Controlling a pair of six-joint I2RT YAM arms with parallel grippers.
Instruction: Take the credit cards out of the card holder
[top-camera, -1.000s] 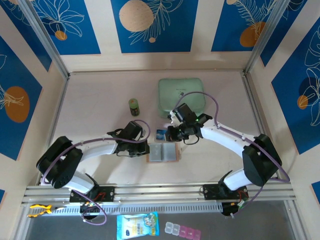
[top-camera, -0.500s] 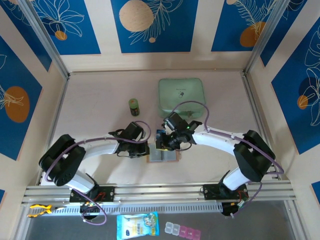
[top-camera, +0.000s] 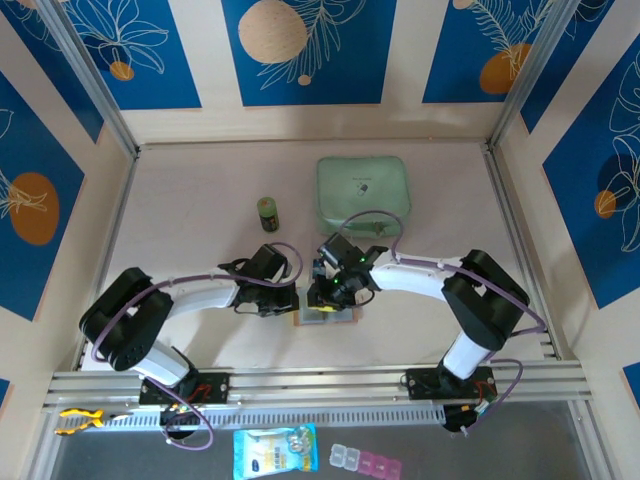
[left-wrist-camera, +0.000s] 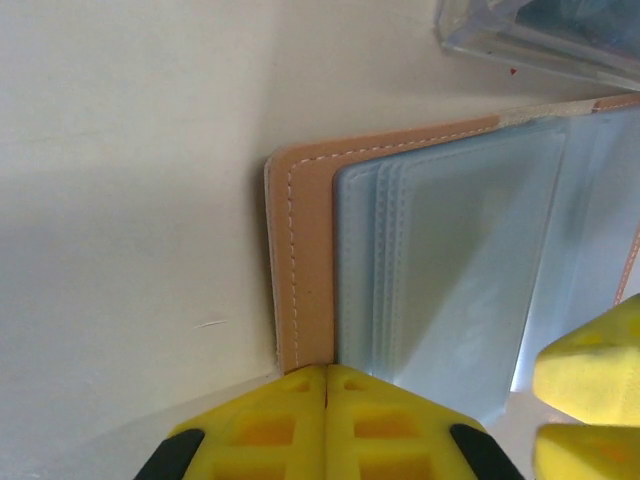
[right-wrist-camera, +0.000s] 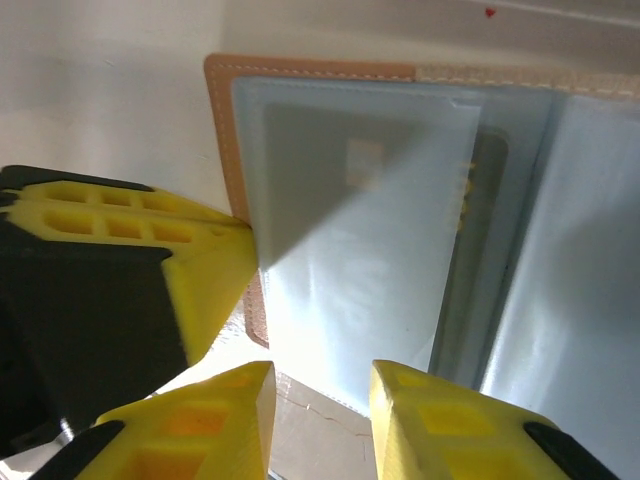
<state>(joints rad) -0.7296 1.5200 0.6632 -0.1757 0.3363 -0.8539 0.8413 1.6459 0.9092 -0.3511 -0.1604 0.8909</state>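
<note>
The tan card holder (top-camera: 328, 317) lies open on the table, its clear pockets facing up. My left gripper (top-camera: 296, 298) is shut, its joined fingertips (left-wrist-camera: 326, 378) pressing on the holder's stitched left edge (left-wrist-camera: 305, 250). My right gripper (top-camera: 326, 293) hovers over the holder's left half, open (right-wrist-camera: 320, 395), with nothing between its fingers. A credit card (right-wrist-camera: 365, 165) with a chip square shows faintly through the left pocket. A darker card edge (right-wrist-camera: 488, 200) sits near the fold. A small blue thing (top-camera: 319, 267) lies just behind the holder, clear-edged (left-wrist-camera: 540, 30) in the left wrist view.
A mint-green zip case (top-camera: 363, 190) lies at the back. A small green jar (top-camera: 268, 212) stands to its left. Past the front rail lie a blue packet (top-camera: 275, 450) and pill boxes (top-camera: 365, 461). Both grippers crowd the holder's left side.
My right arm swung left and down from behind the holder to just over it, and its jaws opened. The left gripper stayed shut on the holder's edge.
</note>
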